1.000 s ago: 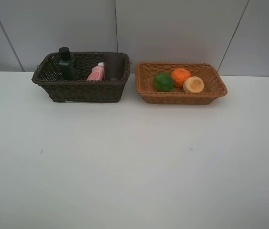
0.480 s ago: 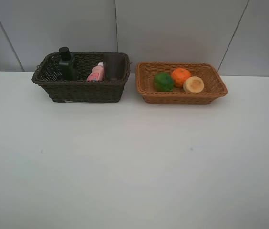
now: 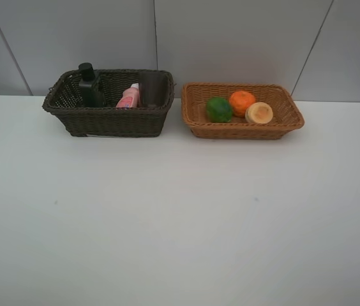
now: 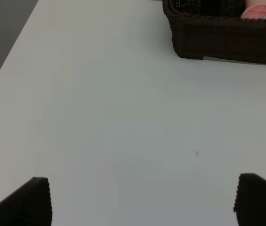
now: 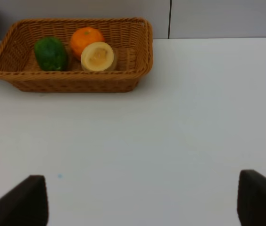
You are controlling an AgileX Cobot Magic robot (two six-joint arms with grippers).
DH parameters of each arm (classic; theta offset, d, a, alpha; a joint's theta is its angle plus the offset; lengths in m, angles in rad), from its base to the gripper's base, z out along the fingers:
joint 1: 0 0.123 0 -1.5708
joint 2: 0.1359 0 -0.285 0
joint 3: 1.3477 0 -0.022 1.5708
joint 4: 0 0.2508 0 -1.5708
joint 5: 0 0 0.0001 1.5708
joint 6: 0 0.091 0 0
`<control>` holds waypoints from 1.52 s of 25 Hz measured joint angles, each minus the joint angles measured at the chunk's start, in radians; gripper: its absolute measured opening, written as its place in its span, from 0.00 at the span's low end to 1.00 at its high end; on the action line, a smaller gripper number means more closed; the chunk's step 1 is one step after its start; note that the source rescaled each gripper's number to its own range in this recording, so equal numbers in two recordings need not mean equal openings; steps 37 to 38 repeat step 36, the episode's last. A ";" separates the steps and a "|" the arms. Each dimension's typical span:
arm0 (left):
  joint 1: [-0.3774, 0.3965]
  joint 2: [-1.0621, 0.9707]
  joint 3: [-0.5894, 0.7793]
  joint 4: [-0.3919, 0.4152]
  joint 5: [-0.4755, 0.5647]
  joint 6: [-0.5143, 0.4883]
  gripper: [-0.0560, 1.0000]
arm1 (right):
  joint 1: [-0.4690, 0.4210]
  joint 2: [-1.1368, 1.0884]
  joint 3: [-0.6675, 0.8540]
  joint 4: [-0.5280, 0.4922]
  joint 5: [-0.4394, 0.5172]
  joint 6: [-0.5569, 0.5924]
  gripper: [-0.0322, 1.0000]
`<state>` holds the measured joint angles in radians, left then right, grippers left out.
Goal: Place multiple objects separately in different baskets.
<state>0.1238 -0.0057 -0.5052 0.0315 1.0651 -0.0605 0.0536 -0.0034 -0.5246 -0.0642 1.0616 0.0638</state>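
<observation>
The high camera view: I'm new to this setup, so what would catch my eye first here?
Two woven baskets at the table's far edge stand out. The dark brown basket on the left holds a dark pump bottle, a pink bottle and a dusky cup. The tan basket on the right holds a green fruit, an orange and a pale round fruit.

Both grippers hang empty — left gripper (image 4: 142, 200) fingers spread wide, right gripper (image 5: 140, 200) fingers apart too.

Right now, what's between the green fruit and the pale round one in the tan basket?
The orange sits there, slightly behind the gap between the green fruit and the pale round fruit, clearest in the right wrist view.
</observation>
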 joint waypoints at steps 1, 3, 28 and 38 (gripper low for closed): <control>0.000 0.000 0.000 0.000 0.000 0.000 1.00 | 0.000 0.000 0.000 0.000 0.000 0.000 0.72; 0.000 0.000 0.000 0.000 0.000 0.000 1.00 | 0.000 0.000 0.000 0.000 0.000 0.000 0.72; 0.000 0.000 0.000 0.000 0.000 0.000 1.00 | 0.000 0.000 0.000 0.000 0.000 0.000 0.72; 0.000 0.000 0.000 0.000 0.000 0.000 1.00 | 0.000 0.000 0.000 0.000 0.000 0.000 0.72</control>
